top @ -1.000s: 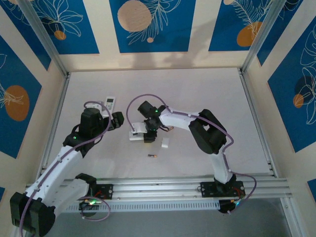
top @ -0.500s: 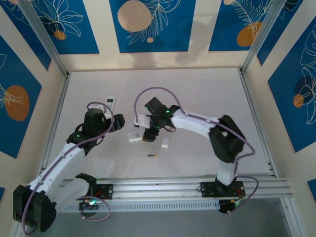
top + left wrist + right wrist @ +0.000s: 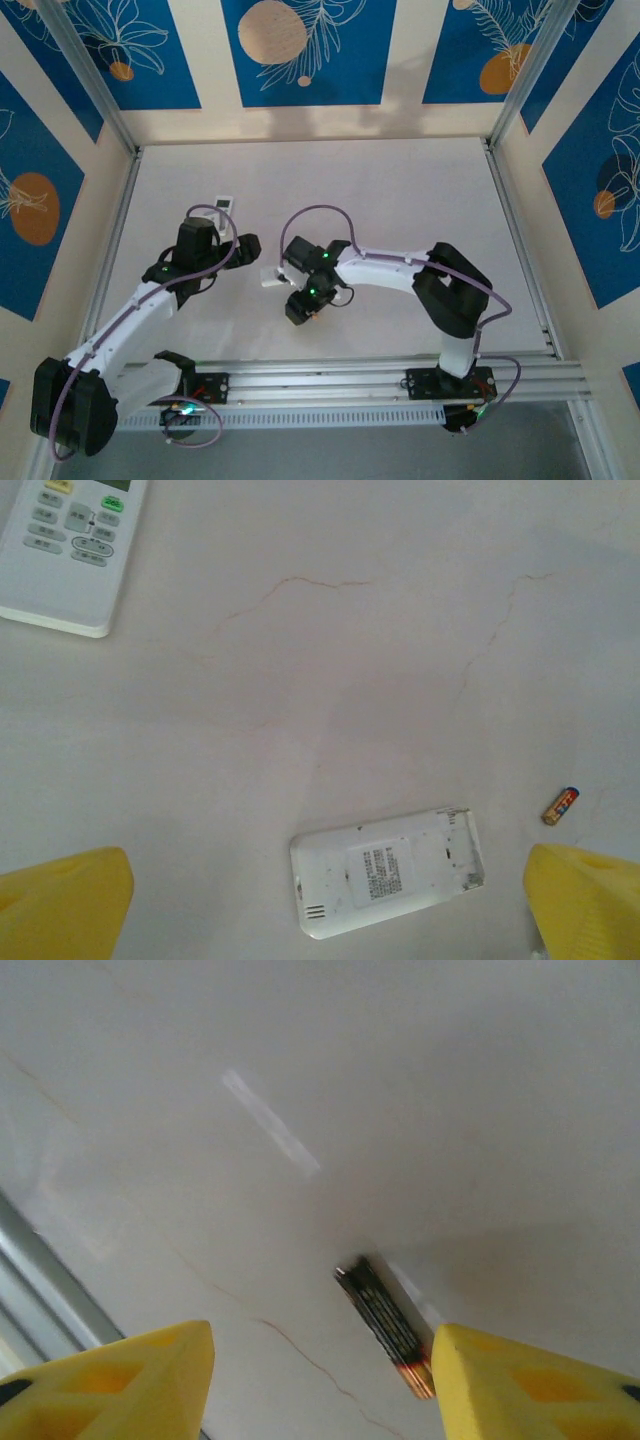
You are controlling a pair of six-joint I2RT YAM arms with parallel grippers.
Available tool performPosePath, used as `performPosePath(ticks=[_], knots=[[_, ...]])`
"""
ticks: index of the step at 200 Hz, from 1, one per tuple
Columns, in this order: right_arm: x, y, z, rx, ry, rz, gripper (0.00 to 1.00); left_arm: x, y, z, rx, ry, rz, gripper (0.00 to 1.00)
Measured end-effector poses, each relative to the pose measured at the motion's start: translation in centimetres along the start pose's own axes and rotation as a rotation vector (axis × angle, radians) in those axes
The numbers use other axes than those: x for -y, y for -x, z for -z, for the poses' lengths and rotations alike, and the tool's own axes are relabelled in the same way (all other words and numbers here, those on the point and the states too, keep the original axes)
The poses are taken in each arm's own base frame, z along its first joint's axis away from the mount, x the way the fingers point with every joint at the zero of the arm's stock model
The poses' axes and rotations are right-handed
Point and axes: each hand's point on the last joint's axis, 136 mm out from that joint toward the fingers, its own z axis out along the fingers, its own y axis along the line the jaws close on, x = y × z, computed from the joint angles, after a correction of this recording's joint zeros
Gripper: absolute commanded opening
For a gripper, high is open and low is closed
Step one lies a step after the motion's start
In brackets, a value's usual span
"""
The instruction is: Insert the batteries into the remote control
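A white remote lies face-down, its battery bay open at the right end; from above the remote lies between the arms. My left gripper hovers over it, open, with its yellow fingers wide apart; the left gripper sits just left of the remote. One of the batteries lies right of the remote. My right gripper is low over the table and open, straddling a dark, orange-tipped battery that lies close to its right-hand finger. The right gripper is near the front.
A second white remote lies face-up with its buttons showing; from above this second remote is behind the left arm. An aluminium rail runs along the front edge. Thin cracks mark the white table.
My right gripper has left the spot over the face-down remote and come toward the front edge, down over the loose battery. My left arm has shifted slightly toward the remote.
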Motion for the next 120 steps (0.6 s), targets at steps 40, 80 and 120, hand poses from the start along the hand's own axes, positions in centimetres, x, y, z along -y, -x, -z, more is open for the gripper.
performPosePath(ticks=[40, 80, 120], knots=[[1.5, -0.5, -0.6, -0.052, -0.075, 0.002, 0.54, 0.1, 0.0, 0.0, -0.002, -0.003, 0.002, 1.0], [2.7, -0.5, -1.2, -0.07, -0.156, 0.023, 0.31, -0.1, -0.2, -0.2, -0.012, 0.001, 0.004, 1.0], [3.1, -0.5, -1.1, -0.076, -0.197, 0.034, 0.09, -0.3, -0.8, -0.9, -0.041, 0.01, 0.008, 1.0]])
